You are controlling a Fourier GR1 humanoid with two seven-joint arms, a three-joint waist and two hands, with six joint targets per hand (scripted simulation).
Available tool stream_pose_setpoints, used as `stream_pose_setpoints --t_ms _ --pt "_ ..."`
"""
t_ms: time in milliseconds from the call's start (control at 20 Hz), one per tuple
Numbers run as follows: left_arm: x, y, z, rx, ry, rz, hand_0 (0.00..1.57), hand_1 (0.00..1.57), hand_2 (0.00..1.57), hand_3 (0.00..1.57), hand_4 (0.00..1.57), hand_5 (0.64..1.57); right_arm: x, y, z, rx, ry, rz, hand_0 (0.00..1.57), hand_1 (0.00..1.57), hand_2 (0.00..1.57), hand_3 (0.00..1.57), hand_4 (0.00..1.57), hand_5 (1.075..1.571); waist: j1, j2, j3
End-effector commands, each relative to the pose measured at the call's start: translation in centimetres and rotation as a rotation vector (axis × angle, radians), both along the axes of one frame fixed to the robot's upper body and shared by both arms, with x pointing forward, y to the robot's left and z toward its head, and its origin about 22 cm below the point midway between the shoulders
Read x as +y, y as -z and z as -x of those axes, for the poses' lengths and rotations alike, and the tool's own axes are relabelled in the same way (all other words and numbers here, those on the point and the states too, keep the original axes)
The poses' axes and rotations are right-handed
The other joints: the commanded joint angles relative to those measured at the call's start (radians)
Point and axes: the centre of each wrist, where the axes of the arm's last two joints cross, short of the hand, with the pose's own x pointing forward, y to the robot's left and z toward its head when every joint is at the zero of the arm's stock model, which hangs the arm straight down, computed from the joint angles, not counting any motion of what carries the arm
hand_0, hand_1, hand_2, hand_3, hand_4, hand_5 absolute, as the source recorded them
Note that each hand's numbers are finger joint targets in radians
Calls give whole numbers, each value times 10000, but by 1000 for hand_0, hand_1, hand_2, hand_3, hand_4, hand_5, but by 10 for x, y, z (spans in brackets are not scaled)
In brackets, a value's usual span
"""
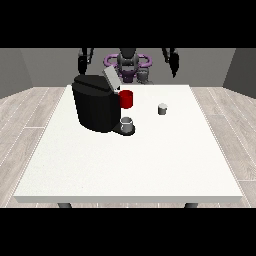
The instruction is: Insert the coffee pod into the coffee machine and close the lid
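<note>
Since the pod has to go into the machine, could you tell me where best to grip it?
Probably by its side wall, from above: the coffee pod stands upright and alone on the table, right of the coffee machine, with open space around it.

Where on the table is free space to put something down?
The table is bare along its whole near half and to the right of the coffee pod. It is crowded at far left: coffee machine, its red part, grey cup.

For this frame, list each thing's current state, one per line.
Coffee machine: upright on the table.
Lid: open, tilted up.
Coffee pod: on the table, outside the machine.
Cup: on the machine's base.
Red part: on the machine's side.
</note>
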Motion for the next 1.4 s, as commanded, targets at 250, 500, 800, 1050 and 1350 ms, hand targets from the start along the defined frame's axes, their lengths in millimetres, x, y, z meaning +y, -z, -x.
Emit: stream_pose_setpoints --t_ms 250,500,800,1050,1350 --pt "-10 15 12 -723 800 1 0 0 0 0 320 1571 -5 0 5 872 192 356 0 0 0 0 128 1571 19 -607 52" --pt "30 6 -10 -674 542 -2326 0 0 0 0 0 1571 1 -1 -1 -1242 1596 -702 0 0 0 0 181 1571 -614 61 53" --pt "69 -34 -59 435 228 -2387 0 0 0 0 0 1571 5 -20 -8 -1498 722 -658 0 0 0 0 158 1571 -1327 425 53" --pt "65 -15 -76 463 230 -3077 0 0 0 0 0 1571 24 -35 -26 -2274 801 -953 0 0 0 0 186 1571 -1390 1430 51" --pt "90 -4 -91 1250 -267 -3160 0 0 0 0 0 1571 29 -22 -14 -2277 512 -799 0 0 0 0 283 1571 -1675 1669 51"
